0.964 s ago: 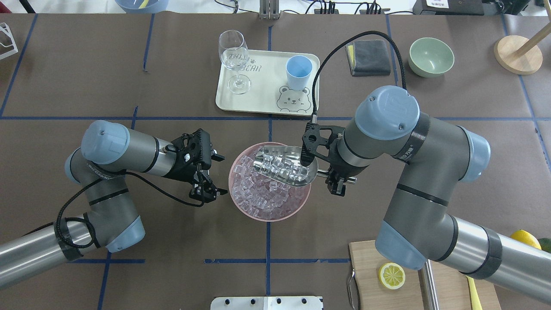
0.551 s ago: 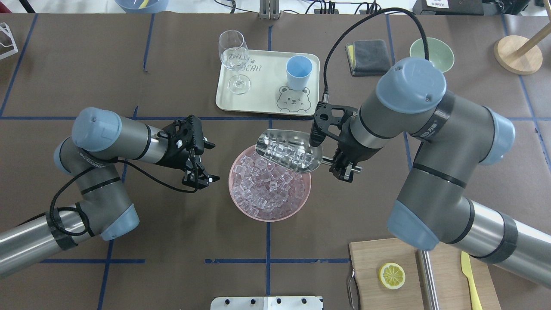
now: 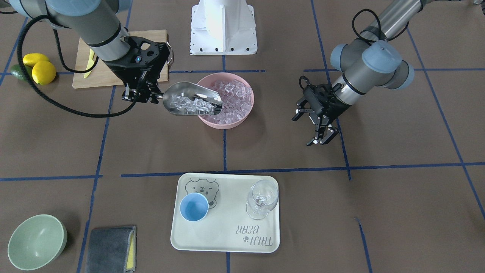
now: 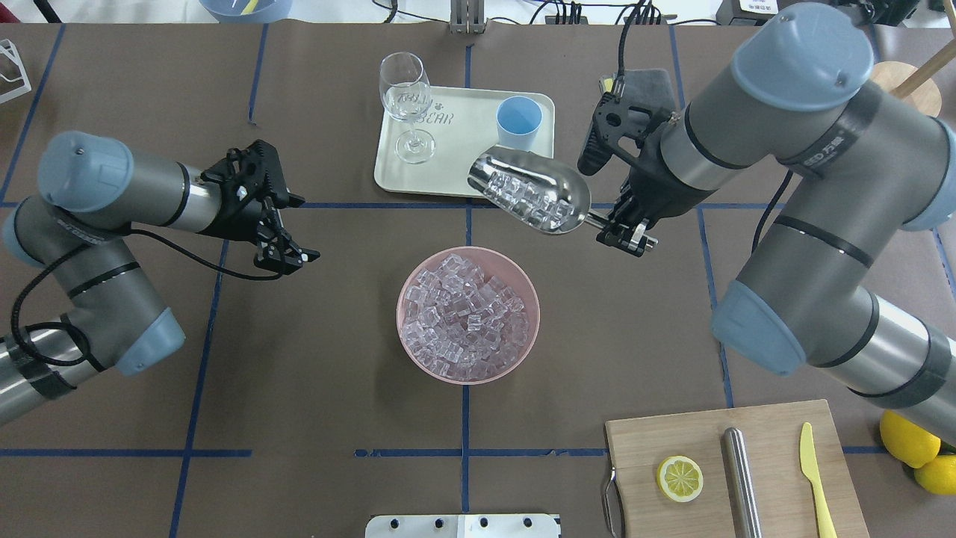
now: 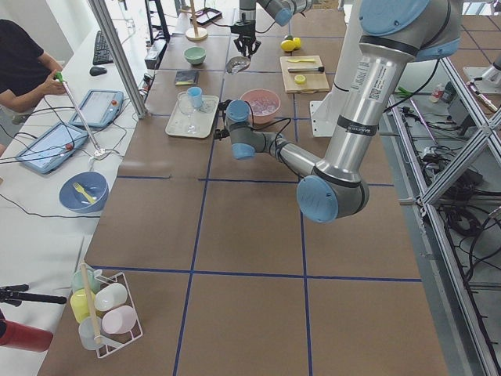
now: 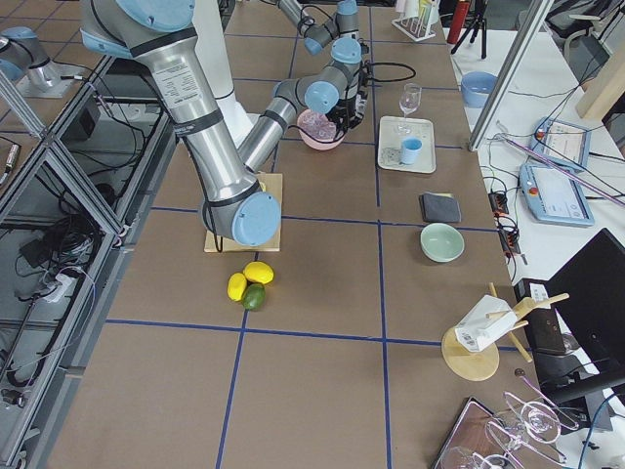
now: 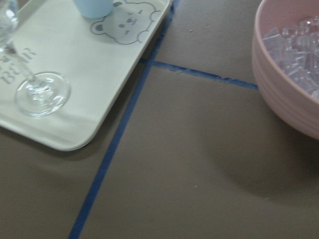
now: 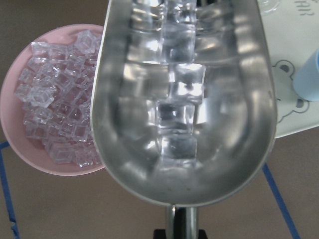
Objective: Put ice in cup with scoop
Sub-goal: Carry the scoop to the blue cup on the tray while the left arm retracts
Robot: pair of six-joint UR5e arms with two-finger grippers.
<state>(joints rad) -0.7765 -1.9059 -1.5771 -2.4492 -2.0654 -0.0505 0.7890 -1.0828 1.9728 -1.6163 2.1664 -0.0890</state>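
Carry step: scoop of ice is gripped in right jaws, left jaws wide; tipping over cup ahead is required.

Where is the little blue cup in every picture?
Front-facing: cup at bottom centre, on the tray's left part.
Overhead: cup at top centre, on the tray's right part.
Exterior left: cup upper left of middle.
Exterior right: cup upper right of middle.
Left wrist: cup cut off at the top edge.
Right wrist: cup cut off at the right edge.
Shared landmark: the cream bear tray under it.
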